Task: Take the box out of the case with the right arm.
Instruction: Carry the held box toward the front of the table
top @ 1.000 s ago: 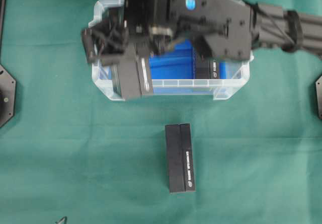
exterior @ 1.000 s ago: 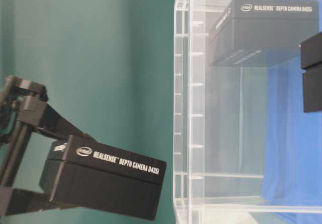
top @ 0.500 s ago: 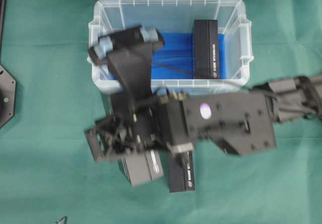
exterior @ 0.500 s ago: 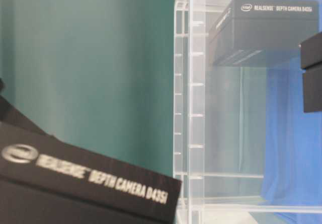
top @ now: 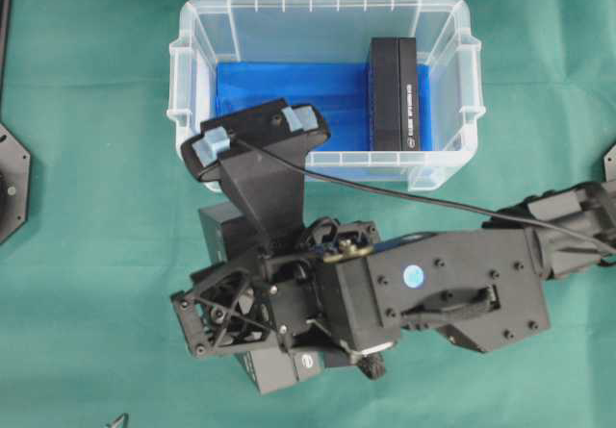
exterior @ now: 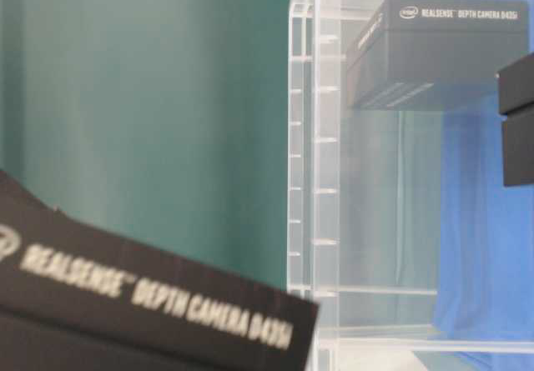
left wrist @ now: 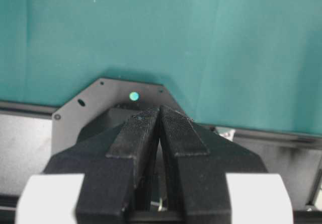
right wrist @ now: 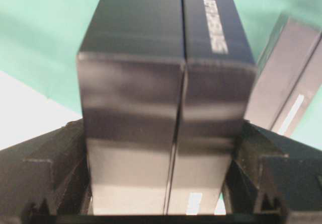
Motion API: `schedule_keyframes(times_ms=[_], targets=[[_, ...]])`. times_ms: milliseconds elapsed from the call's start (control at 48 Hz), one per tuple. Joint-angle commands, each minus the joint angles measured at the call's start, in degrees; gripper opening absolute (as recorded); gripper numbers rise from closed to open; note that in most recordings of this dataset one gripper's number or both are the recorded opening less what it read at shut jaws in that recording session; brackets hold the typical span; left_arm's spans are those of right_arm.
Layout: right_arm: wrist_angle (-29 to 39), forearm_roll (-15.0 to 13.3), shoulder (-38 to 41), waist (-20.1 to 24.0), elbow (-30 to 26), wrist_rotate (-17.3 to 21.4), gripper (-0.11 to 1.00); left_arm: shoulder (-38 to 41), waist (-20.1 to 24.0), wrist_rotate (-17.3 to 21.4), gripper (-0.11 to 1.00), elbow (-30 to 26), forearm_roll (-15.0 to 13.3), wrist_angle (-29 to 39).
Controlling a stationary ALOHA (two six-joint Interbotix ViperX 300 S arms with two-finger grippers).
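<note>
Over green cloth [top: 96,284], right gripper [right wrist: 161,183] clamps a box [right wrist: 166,83]; only overhead shows the case [top: 192,149].

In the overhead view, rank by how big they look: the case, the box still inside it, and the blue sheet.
1. case
2. blue sheet
3. box

Box in case [exterior: 442,50]: "REALSENSE DEPTH CAMERA D435i"; nearer box [exterior: 150,313]: "REALSENSE DEPTH CAMERA".

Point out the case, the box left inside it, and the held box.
case [top: 191,113]: overhead view, left rim.
box in the case [top: 394,91]: overhead view, top face.
held box [right wrist: 166,48]: right wrist view, top face.
</note>
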Motion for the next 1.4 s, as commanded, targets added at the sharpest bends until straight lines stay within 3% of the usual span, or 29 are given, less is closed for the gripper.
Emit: schedule_keyframes(times_ms=[0, 396, 604, 1063, 1376], targets=[[1.1, -0.4, -3.1, -0.2, -1.7, 0.1, 0.69, 0.3, -0.1, 0.0, 0.00, -0.6, 0.2, -0.3], [1.8, 0.4, 0.4, -1.1, -0.3, 0.4, 0.69, 0.4, -0.1, -0.2, 0.00, -0.6, 0.2, -0.3], [0.5, 4.1, 1.8, -1.2, 3.6, 1.9, 0.69, 0.4, -0.1, -0.2, 0.00, -0.6, 0.2, -0.3], [-20.2, 10.2, 3.5, -1.8, 18.5, 5.0, 0.69, 0.4, -0.1, -0.1, 0.00, -0.4, 0.2, -0.2], [-24.3, 10.5, 4.6, -3.1, 21.4, 6.0, 0.69, 0.4, -0.1, -0.2, 0.00, -0.4, 0.2, -0.3]])
